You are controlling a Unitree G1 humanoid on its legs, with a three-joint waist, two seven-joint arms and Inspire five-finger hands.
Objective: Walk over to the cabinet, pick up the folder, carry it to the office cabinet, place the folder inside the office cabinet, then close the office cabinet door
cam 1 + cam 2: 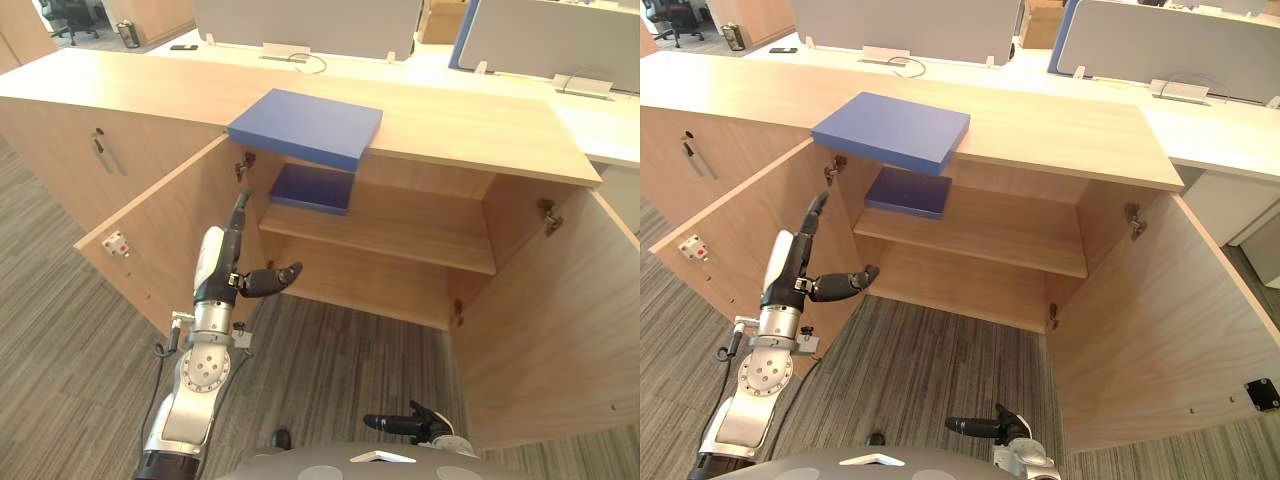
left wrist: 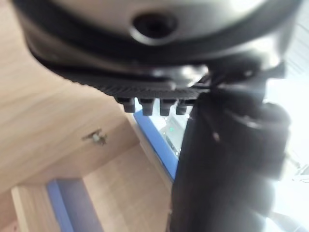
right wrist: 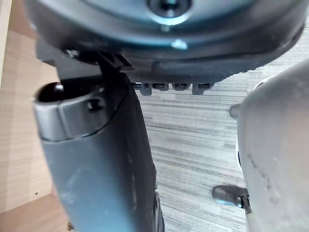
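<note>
A blue folder point(image 1: 305, 125) lies flat on the wooden cabinet top point(image 1: 480, 125), its near edge hanging over the open compartment. A second blue folder point(image 1: 312, 187) rests at the left end of the inner shelf point(image 1: 400, 230). Both cabinet doors stand wide open, the left door point(image 1: 165, 220) and the right door point(image 1: 550, 320). My left hand point(image 1: 235, 250) is raised in front of the left door's inner face, below the overhanging folder, fingers straight and thumb spread, holding nothing. My right hand point(image 1: 410, 425) hangs low over the carpet, fingers straight, empty.
A closed cabinet section with a metal handle point(image 1: 105, 155) adjoins on the left. Behind the cabinet run white desks with grey partition screens point(image 1: 310, 20). Grey carpet point(image 1: 330, 360) covers the floor between the two open doors.
</note>
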